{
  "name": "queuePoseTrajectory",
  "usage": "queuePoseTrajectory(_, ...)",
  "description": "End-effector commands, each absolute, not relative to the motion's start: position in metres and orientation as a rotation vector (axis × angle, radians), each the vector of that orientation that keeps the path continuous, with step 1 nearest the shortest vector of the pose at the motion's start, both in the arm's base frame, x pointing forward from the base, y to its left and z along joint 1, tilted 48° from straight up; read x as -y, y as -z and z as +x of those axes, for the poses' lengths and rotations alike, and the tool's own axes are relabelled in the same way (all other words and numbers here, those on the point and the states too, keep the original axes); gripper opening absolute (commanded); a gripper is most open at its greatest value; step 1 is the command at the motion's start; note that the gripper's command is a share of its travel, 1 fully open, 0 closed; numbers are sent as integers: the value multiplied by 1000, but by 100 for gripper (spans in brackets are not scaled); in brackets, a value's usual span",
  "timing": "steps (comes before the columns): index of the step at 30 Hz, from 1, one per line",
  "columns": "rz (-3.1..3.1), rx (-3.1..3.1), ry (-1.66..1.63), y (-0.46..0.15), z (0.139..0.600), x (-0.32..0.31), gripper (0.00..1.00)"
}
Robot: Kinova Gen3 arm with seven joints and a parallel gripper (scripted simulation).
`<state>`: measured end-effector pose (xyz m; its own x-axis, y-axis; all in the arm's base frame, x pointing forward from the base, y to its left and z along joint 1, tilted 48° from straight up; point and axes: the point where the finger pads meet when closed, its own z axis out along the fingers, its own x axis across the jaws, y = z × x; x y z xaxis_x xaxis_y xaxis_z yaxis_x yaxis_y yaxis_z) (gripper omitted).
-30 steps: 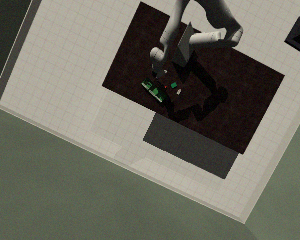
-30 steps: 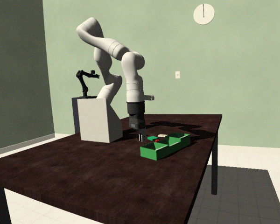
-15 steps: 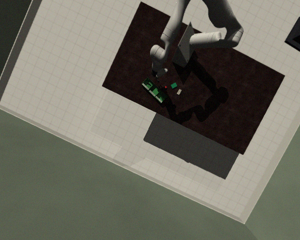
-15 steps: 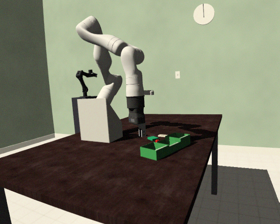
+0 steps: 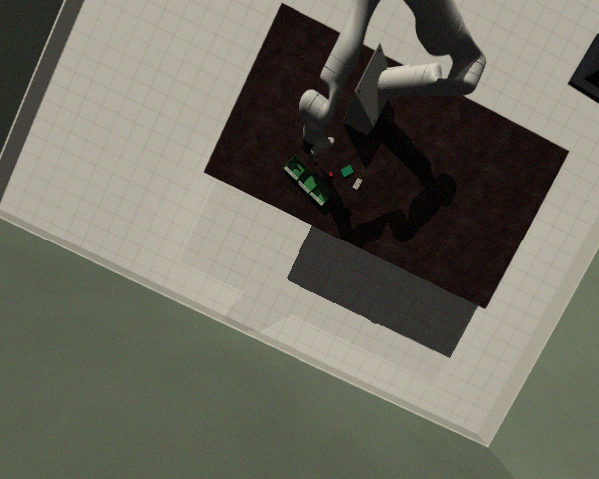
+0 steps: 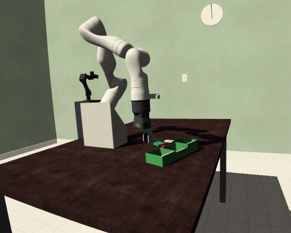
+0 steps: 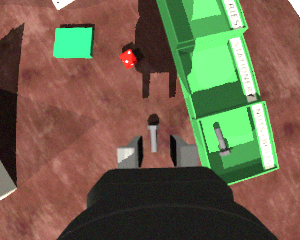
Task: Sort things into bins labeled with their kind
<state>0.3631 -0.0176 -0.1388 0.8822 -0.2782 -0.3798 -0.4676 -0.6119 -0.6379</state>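
My gripper (image 5: 318,166) (image 6: 147,141) (image 7: 156,146) is open above the table. A grey bolt (image 7: 153,138) with a dark head shows between the fingertips in the wrist view, apart from both fingers. Another bolt (image 7: 221,140) lies in the nuts and bolts bin (image 7: 265,135) (image 6: 154,159). The stationery bin (image 7: 244,67) is in the middle of the joined green row. The third bin (image 7: 233,12) has a label cut off to "RIES". A red die (image 5: 331,174) (image 6: 163,146) (image 7: 128,58), a green block (image 5: 346,171) (image 6: 158,143) (image 7: 73,43) and a white domino-like piece (image 5: 357,183) (image 6: 169,141) lie on the table.
The bin row stands just right of the gripper in the wrist view. The arm's pale base block (image 6: 98,125) stands on the table (image 6: 90,180) behind the gripper. A small black arm (image 6: 87,86) stands farther back, off the table.
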Motion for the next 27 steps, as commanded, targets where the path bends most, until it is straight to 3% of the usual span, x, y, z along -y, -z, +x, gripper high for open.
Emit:
queuePoseTrajectory(1, -2264, -535, -309, 139, 364, 19, 62)
queuePoseTrajectory(27, -2268, -516, -301, 128, 362, 27, 62)
